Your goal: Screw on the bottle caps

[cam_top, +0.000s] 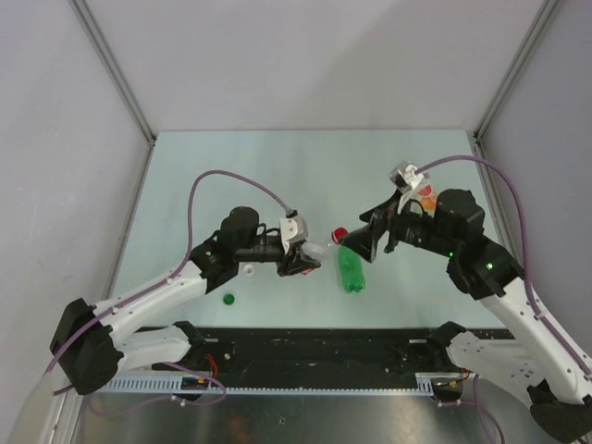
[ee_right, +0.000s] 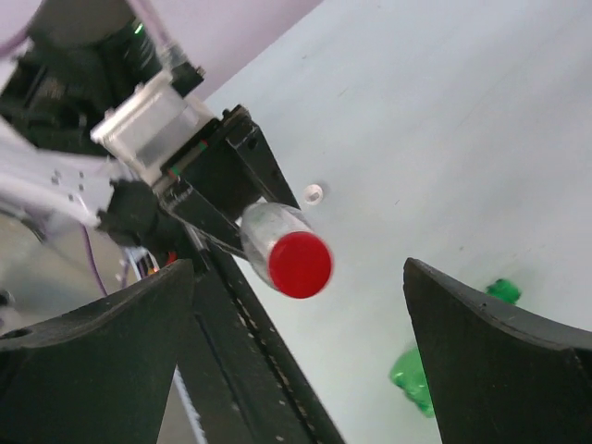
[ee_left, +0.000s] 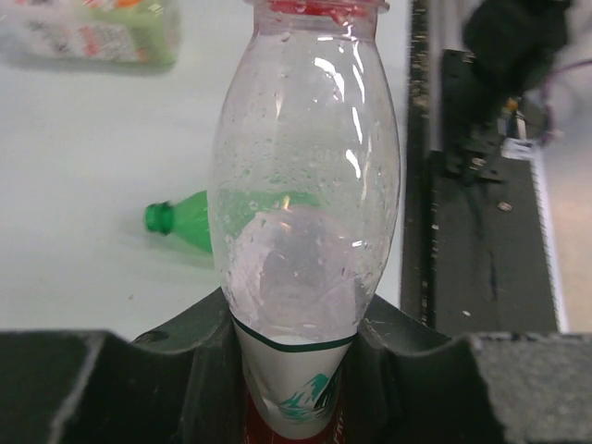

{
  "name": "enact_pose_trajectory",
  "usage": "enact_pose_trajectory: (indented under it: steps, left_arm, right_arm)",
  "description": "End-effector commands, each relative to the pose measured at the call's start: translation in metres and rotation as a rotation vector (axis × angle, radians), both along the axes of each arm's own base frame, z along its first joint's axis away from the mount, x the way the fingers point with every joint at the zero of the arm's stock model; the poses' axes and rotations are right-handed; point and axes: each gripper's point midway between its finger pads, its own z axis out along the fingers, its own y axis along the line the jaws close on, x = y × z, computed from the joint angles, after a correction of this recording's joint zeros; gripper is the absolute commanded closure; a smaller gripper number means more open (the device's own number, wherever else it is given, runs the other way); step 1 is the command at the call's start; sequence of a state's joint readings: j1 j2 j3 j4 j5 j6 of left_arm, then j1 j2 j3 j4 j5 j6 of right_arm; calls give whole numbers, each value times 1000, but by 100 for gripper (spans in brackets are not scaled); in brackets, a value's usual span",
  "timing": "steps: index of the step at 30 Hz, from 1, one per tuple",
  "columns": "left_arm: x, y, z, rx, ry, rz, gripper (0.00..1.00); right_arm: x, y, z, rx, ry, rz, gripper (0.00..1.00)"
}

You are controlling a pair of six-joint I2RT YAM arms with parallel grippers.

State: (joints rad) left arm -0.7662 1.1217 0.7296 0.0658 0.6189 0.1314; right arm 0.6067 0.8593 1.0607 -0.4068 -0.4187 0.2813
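Left gripper grasps the slim clear bottle at frame centre, red cap seated on its neck. Right gripper grasps nothing, fingers spread wide either side of the cap. Green bottle lies just below.

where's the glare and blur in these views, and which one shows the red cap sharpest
Left wrist: bright glare streaks on the clear bottle, green bottle behind it soft. Right wrist: red cap crisp, its own fingers dark, slightly soft. Top external: even light, faint shadows, cap tiny.
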Motion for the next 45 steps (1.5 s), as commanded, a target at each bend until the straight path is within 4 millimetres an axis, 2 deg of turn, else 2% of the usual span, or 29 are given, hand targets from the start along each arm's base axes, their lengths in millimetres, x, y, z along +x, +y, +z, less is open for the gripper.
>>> enact_pose_trajectory:
  steps: [1,4,9,13,21,25,34,37,41,45]
  left_arm:
    - [-47,1,24,-89,-70,-264,79]
    - [-59,4,23,-97,-60,-316,78]
    - [-67,6,26,-111,-62,-360,78]
    - [-69,7,29,-115,-72,-362,78]
    - [-67,7,30,-112,-71,-351,77]
    - [-64,6,30,-109,-70,-338,77]
    - [-62,6,36,-113,-73,-321,76]
    - [-52,6,43,-114,-83,-256,76]
    - [-32,10,57,-122,-116,-115,76]
    - [-6,17,72,-130,-156,61,76]
  right_arm:
    - [-38,-6,11,-94,-288,237,1]
    - [-60,-5,22,-81,-420,360,1]
    - [-77,1,28,-67,-544,494,8]
    - [-83,6,24,-60,-550,557,13]
    - [-74,20,10,-97,-522,574,22]
    - [-73,26,4,-114,-517,584,29]
    - [-70,31,-1,-144,-510,561,59]
    - [-66,32,-5,-155,-469,526,71]
    - [-57,35,-6,-142,-386,456,79]
    - [-31,42,-8,-108,-224,286,89]
